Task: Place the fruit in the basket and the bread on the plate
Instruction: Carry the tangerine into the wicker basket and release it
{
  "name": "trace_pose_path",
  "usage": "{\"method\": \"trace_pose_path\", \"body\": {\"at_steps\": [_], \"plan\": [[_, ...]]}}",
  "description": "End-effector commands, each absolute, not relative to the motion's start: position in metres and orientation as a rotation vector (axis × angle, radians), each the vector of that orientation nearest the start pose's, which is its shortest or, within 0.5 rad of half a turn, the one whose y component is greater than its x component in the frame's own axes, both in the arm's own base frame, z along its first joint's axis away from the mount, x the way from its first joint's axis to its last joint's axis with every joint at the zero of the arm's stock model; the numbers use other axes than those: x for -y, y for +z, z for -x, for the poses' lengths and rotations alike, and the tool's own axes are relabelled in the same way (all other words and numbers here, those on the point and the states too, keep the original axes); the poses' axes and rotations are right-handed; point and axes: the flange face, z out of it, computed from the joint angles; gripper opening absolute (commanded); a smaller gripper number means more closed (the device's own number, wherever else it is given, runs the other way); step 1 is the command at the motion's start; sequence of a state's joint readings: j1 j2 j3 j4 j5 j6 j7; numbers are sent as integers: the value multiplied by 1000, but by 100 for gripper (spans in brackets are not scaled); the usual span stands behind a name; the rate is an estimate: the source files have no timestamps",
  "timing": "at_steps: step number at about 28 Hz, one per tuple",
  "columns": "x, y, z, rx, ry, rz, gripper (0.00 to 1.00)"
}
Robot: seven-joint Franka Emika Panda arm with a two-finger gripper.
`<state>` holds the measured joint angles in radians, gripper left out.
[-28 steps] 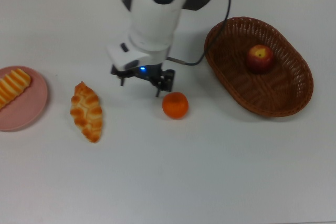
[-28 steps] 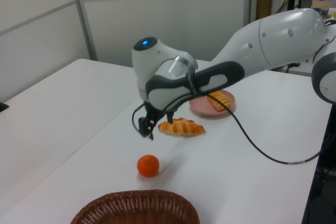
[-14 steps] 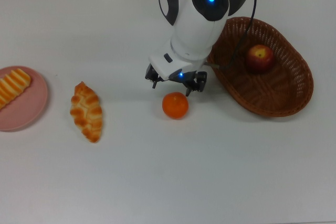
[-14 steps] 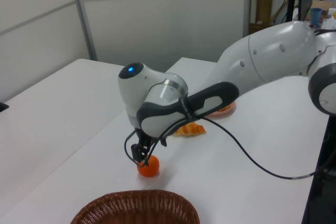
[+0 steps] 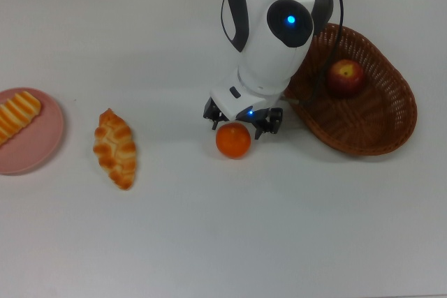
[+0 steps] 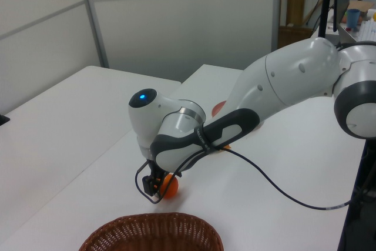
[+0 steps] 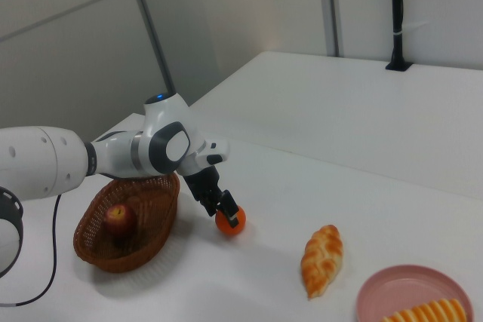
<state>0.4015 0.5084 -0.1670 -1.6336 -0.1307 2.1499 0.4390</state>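
The orange lies on the white table, just left of the wicker basket in the top view. My gripper is low over the orange, open, one finger on either side of its top. In the left view the gripper hides part of the orange. The red apple lies inside the basket. A braided bread rests on the table in the top view's left part. A striped bread lies on the pink plate at the top view's left edge.
The arm's black cable runs over the basket's far rim. In the right view the basket stands just behind the arm, and the braided bread and the plate lie to the right view's right.
My gripper has moved toward the top view's right and come down from beside the orange to straddle it. The orange, breads, apple and basket have not moved.
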Motion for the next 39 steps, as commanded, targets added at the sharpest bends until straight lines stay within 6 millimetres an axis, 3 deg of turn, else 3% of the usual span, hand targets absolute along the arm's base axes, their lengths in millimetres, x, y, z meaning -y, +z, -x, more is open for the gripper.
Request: {"method": "trace_pose_path", "body": {"at_steps": [1,7,9,11,12,18,22,25,27,28,39], "plan": [[-172,315,-668,-205,-161,3300,100],[-172,303,-672,-224,-175,3303,100],[-171,305,-675,-226,-208,3298,75],[-171,306,-676,-236,-224,3290,22],[-171,308,-677,-243,-232,3284,0],[-170,327,-681,-280,-279,3268,0],[-170,366,-678,-296,-329,3232,0],[-183,388,-666,-277,-286,3239,0],[-196,400,-660,-253,-292,3233,0],[-212,405,-653,-217,-298,3231,0],[-298,411,-618,-136,-258,3215,0]]}}
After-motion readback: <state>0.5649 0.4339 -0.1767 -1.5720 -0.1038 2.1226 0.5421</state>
